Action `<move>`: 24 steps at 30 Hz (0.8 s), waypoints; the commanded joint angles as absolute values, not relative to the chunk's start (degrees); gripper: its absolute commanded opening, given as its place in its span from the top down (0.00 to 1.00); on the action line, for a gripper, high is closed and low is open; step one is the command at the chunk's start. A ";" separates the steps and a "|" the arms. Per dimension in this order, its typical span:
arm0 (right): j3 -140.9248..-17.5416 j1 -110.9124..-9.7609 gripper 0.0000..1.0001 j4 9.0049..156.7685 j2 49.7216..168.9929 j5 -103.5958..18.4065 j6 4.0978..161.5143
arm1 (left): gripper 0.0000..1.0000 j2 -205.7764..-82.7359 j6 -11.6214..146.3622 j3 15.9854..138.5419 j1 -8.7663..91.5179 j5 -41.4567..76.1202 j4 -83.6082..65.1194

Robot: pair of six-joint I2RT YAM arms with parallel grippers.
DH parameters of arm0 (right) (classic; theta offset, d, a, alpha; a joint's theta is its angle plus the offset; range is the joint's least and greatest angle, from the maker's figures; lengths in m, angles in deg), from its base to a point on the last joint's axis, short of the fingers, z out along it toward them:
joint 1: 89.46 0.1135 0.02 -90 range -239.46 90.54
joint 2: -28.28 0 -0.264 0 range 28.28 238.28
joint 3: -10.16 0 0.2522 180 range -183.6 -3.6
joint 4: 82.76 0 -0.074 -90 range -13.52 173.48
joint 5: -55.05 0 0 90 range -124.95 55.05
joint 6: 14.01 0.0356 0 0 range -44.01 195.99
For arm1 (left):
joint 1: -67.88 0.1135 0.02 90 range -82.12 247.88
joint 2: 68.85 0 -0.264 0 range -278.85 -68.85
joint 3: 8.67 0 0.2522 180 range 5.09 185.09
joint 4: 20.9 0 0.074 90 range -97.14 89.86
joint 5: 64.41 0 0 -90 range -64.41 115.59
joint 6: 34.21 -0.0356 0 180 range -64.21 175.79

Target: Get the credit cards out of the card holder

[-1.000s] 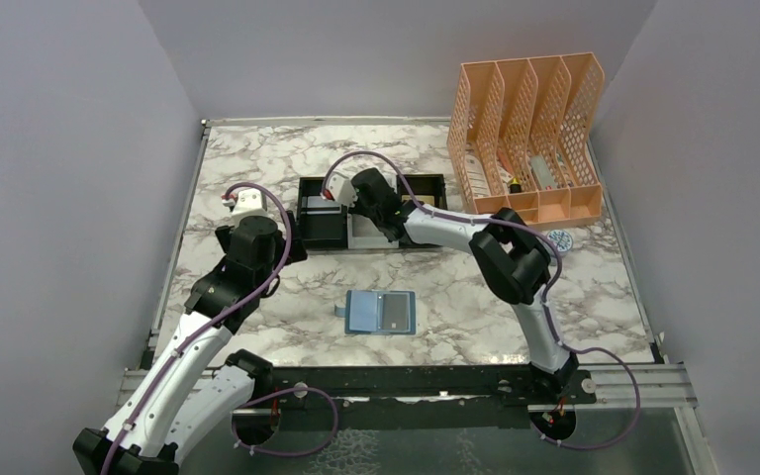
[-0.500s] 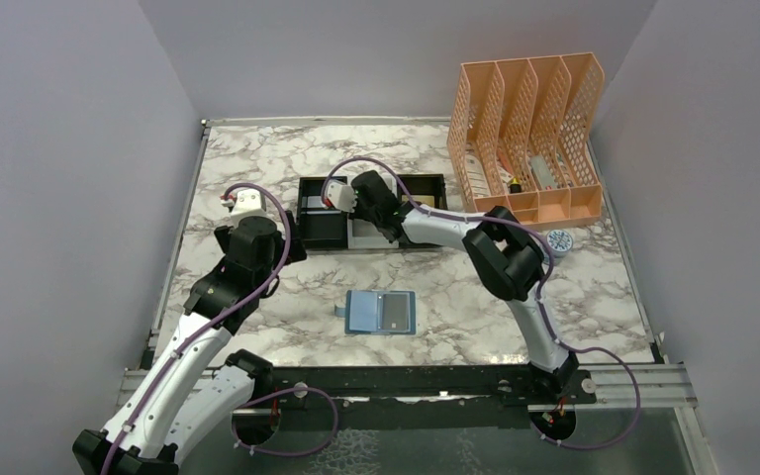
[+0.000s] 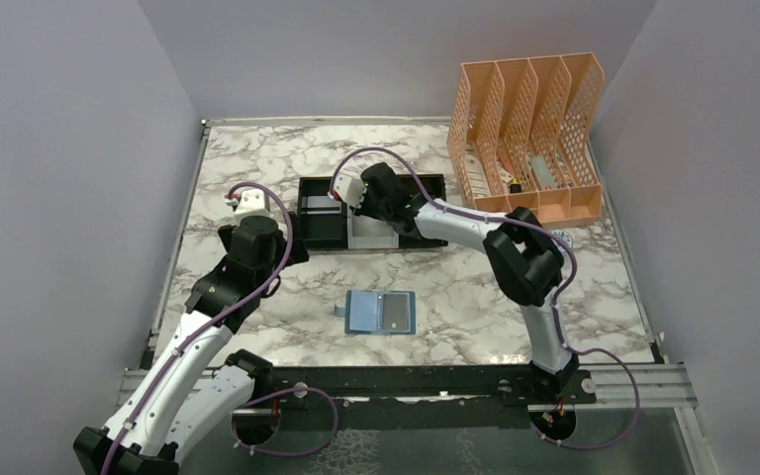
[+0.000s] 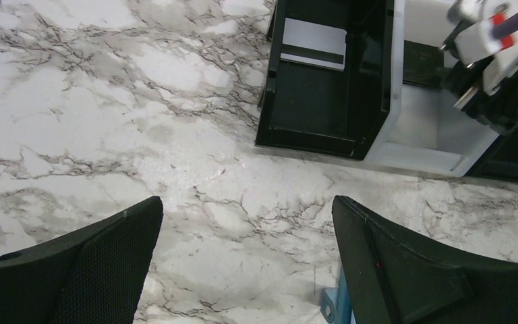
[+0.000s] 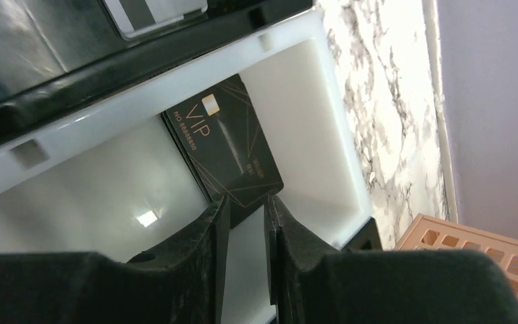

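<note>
Holder: lies open and flat, lower centre of the top view; its long axis runs left to right in the frame.
Grey card: on the holder's right panel, long axis up-down in the frame; not yet taken out.
Tray: above the holder in the frame, well apart from it.
Black card: in the tray's white middle compartment.
Silver card: in the tray's black left compartment.
Right gripper: over the white compartment, jaws parted by a narrow gap; the black card's near corner sits at that gap, with no grip on it evident.
Left gripper: wide apart and empty, over bare marble.
Bearing to the holder: straight down the frame from the right gripper; down and right from the left gripper.
Nearer arm: the right. The left is free, and the holder's blue corner shows at the bottom edge of its wrist view.
</note>
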State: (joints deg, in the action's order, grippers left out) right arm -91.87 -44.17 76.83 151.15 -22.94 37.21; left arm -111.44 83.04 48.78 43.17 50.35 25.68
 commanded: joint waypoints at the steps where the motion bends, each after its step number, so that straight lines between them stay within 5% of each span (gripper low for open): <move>1: -90.29 -44.27 0.74 74.85 143.48 -27.77 44.51 | 0.01 -112.07 81.43 48.23 43.49 45.65 24.68; 7: -80.03 -44.29 0.73 76.33 130.96 -30.41 68.08 | 0.01 -111.91 79.89 47.11 43.46 37.49 21.53; 14: -54.68 -44.33 0.71 81.86 116.73 -48.47 106.11 | 0.04 -113.89 84.75 42.37 43.44 15.60 13.89; 24: -40.10 -44.21 0.71 84.88 110.29 -54.41 121.82 | 0.23 -121.15 90.45 35.57 38.89 2.77 5.53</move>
State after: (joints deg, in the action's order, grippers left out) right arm -40.57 -44.32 81.35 112.44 -50.48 112.83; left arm -120.27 88.54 35.92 41.85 9.21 10.92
